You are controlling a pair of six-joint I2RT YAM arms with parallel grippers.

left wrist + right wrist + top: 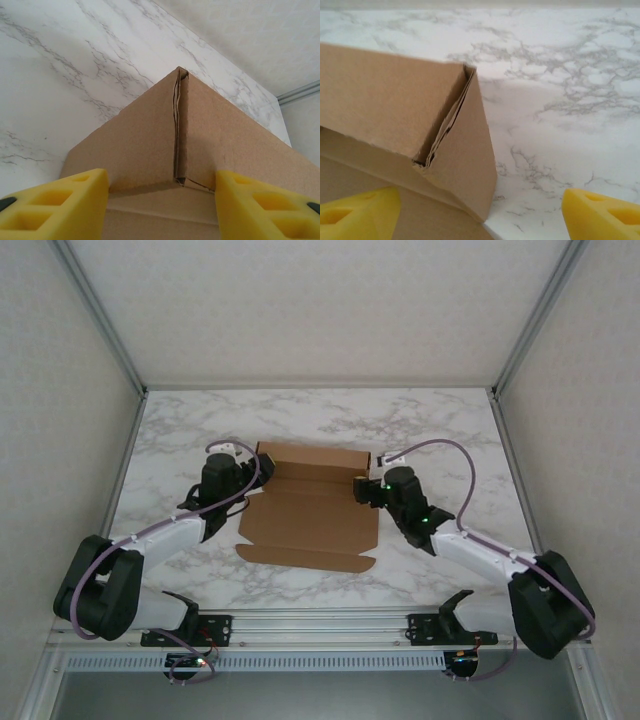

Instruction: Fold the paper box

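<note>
1. Paper box (310,520) sits mid-table on the marble tabletop (450,430), between the two arms. Its far wall is raised and the near panels lie flat toward the bases.
2. Left arm reaches forward from its base, elbow bent outward, with the left gripper (247,472) at the box's far-left corner.
3. Left wrist view: the left gripper (161,205) is about half open, with yellow fingers (55,207) either side of the upright corner seam of the box (140,145). Can't tell whether they touch it.
4. Right arm mirrors it, with the right gripper (365,488) at the far-right corner.
5. Right wrist view: the right gripper (480,215) is spread wide. One finger (360,212) is low in front of the box (385,100), the other (602,215) over bare marble, clear of the cardboard. The corner seam gapes slightly.
6. Open tabletop lies beyond the far wall and out to both sides. Enclosure walls (70,390) stand well apart from the box edges.
7. Near edge of the box lies short of the mounting rail (320,622).
</note>
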